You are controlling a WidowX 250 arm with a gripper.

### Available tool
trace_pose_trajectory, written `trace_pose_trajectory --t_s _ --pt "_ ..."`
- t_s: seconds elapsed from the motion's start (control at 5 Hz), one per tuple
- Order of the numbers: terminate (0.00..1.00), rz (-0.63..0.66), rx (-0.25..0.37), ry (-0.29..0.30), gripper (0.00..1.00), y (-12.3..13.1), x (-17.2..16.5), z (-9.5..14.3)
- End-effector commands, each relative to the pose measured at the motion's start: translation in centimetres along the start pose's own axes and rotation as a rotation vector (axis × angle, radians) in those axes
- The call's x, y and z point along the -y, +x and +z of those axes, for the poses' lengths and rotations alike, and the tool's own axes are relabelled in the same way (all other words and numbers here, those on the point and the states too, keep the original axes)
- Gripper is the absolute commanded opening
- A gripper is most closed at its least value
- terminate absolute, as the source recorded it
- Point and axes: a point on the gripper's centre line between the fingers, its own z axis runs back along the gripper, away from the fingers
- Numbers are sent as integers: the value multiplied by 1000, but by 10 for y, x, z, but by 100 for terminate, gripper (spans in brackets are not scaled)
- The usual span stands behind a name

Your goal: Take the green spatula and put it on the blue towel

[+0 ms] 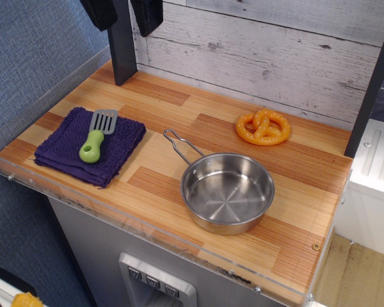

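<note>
The green spatula (95,138) lies on the blue towel (65,148) at the left of the wooden counter, its lime handle toward the front and its grey slotted blade toward the back. My gripper (125,14) is high at the top left, well above and behind the towel. Only the two dark fingertips (147,14) show at the frame's top edge. They stand apart with nothing between them.
A steel pan (227,192) with a wire handle sits at the counter's middle front. An orange pretzel (263,126) lies at the back right. A dark post (123,48) stands at the back left. A clear plastic lip (147,233) lines the counter's front edge.
</note>
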Motion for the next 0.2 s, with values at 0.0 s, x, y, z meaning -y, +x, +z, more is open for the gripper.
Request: trace_pose_trajectory --t_s 0.0 --pt "100 -10 44 18 100 -6 0 17"
